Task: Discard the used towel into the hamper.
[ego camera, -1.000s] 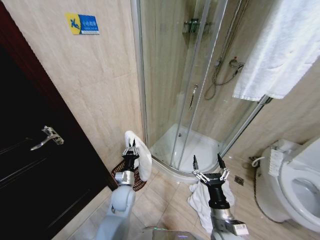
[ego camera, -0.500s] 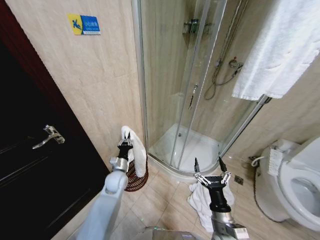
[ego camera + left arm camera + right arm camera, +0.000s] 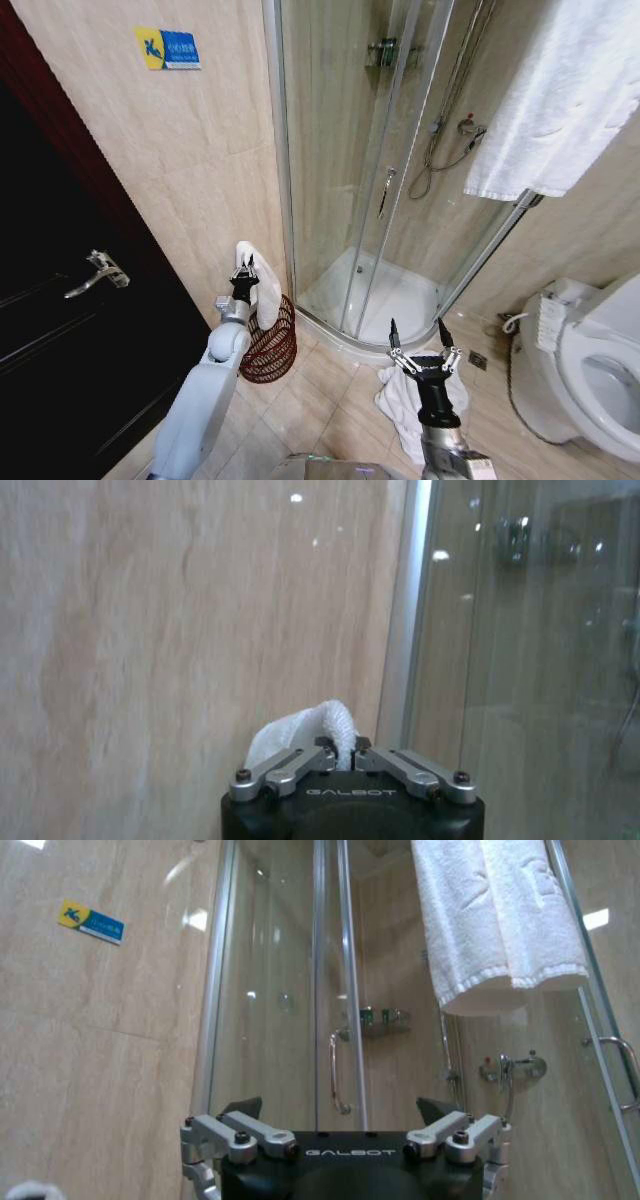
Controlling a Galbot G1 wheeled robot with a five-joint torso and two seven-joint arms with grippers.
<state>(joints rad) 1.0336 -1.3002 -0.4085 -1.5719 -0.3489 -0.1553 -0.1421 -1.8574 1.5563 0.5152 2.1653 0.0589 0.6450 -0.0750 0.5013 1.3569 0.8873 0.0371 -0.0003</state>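
My left gripper (image 3: 243, 268) is shut on the used towel (image 3: 262, 290), a white cloth that hangs from the fingers close to the beige wall. Its lower end dangles into the top of the hamper (image 3: 270, 345), a round dark red-brown wire basket on the floor in the corner beside the shower. In the left wrist view the towel (image 3: 300, 731) bulges out between the shut fingers of my left gripper (image 3: 340, 744). My right gripper (image 3: 415, 338) stands open and upright near the shower's curb, holding nothing; its spread fingers show in the right wrist view (image 3: 340, 1106).
A second white cloth (image 3: 400, 400) lies crumpled on the tiles under my right arm. The glass shower cabin (image 3: 380, 200) is ahead, a toilet (image 3: 590, 370) at the right, a dark door (image 3: 70, 320) at the left. A large white towel (image 3: 570, 90) hangs on the upper right.
My left arm has reached forward and slightly down toward the wall, carrying the towel over the hamper, which now shows in full. The right arm has stayed in place.
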